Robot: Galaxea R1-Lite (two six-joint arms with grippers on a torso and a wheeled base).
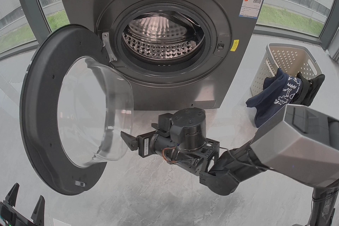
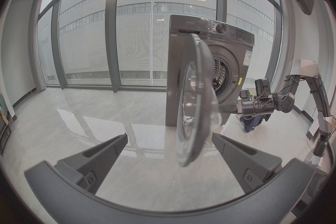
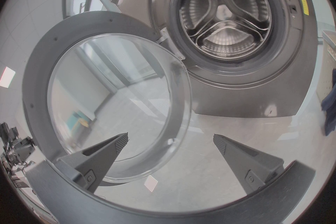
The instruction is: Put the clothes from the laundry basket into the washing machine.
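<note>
Hanging low before the washing machine (image 1: 162,92), my right fingers (image 3: 101,156) stand wide apart with nothing between them, pointing toward the open door (image 1: 39,110). My left fingers (image 2: 101,154) are spread and bare too, low at my left, partly cut off by the head view's lower edge. The drum (image 1: 162,39) shows its perforated wall and ribs, and its perforated floor shows through the opening.

The clothes (image 1: 279,94) are at the laundry basket (image 1: 293,59), on the floor right of the machine. A dark blue piece with white print drapes over the front rim, with a black garment (image 1: 312,85) beside it. My right arm covers the basket's lower front, so I cannot tell how much lies inside.

2 stickers sit on the machine's front: a blue-and-white label (image 1: 251,1) at the upper right and a small yellow sticker (image 1: 234,45) by the latch. Their print is too small to make out.
</note>
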